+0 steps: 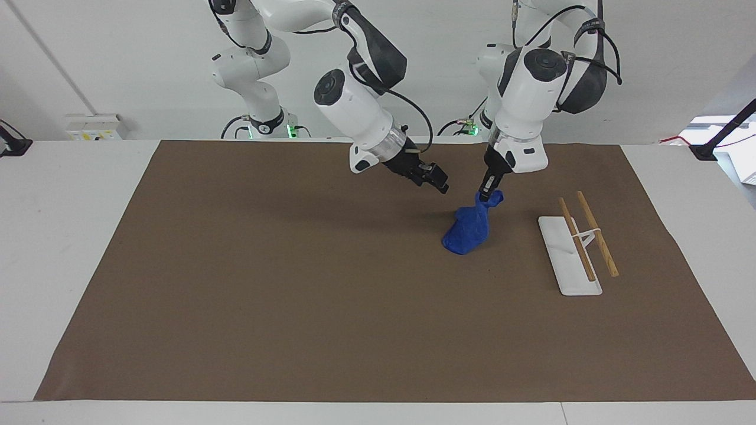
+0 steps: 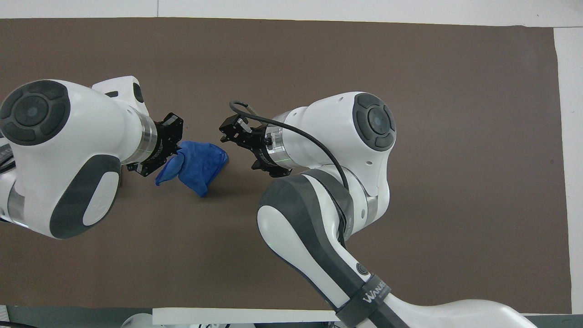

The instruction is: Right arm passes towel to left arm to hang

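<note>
The blue towel point(image 1: 466, 229) hangs bunched from my left gripper point(image 1: 485, 197), which is shut on its upper corner over the mat, beside the rack. I cannot tell whether its lower end touches the mat. My right gripper point(image 1: 440, 182) is open and empty, a short way off the towel toward the right arm's end, in the air. In the overhead view the towel point(image 2: 200, 164) hangs at the left gripper point(image 2: 176, 152), with a gap between it and the right gripper point(image 2: 224, 132).
A hanging rack point(image 1: 570, 255) with a white base and two wooden rods stands on the brown mat point(image 1: 295, 295) toward the left arm's end; the left arm hides it in the overhead view.
</note>
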`<control>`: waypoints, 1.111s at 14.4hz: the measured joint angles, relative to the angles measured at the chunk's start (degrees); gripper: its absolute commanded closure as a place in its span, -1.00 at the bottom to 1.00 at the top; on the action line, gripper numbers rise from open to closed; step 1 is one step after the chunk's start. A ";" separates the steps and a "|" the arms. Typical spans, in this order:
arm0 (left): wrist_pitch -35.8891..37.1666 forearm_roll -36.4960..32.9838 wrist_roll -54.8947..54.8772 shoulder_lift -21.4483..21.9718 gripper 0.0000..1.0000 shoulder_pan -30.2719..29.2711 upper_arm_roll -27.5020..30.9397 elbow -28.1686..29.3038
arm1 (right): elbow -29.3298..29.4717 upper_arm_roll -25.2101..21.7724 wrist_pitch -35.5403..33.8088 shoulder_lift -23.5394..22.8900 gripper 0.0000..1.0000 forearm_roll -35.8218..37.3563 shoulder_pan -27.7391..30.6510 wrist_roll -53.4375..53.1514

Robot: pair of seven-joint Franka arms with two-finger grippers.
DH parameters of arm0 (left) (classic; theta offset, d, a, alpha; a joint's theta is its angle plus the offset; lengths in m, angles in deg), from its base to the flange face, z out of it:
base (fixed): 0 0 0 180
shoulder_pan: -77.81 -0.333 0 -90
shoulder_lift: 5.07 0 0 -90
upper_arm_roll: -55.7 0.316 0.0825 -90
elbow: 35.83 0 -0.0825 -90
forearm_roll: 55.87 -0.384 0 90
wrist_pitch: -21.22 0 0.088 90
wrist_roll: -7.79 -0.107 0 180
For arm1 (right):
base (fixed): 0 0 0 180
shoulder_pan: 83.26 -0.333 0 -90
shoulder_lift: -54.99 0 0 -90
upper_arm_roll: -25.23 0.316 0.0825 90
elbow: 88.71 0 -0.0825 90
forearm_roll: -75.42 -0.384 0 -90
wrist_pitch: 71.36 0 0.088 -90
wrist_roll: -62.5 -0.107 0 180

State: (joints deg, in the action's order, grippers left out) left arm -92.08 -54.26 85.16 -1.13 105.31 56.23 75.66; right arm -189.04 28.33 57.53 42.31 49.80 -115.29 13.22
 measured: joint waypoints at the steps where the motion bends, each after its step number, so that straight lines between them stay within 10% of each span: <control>1: 0.95 -0.10 -0.20 0.05 1.00 -0.02 0.18 -2.48 | 0.30 -0.06 -2.37 0.09 -1.00 6.47 1.82 4.25; 7: 8.13 -5.01 -19.80 -0.03 1.00 -11.88 1.84 -14.11 | 7.80 -1.12 -26.15 3.12 -1.00 23.13 19.26 32.42; 11: -3.55 -5.03 -40.61 -0.61 1.00 -28.71 2.46 -7.49 | 13.20 -1.30 -39.13 7.90 -1.00 28.12 27.08 41.94; 16: -12.78 -5.02 -47.91 -1.51 0.97 -33.08 2.29 0.24 | 20.64 -1.48 -52.77 12.60 -1.00 31.49 33.27 51.06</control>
State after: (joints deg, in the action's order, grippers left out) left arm -104.86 -59.28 37.25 -2.64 72.23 58.53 75.90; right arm -168.40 26.85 4.76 54.91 81.29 -82.02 64.28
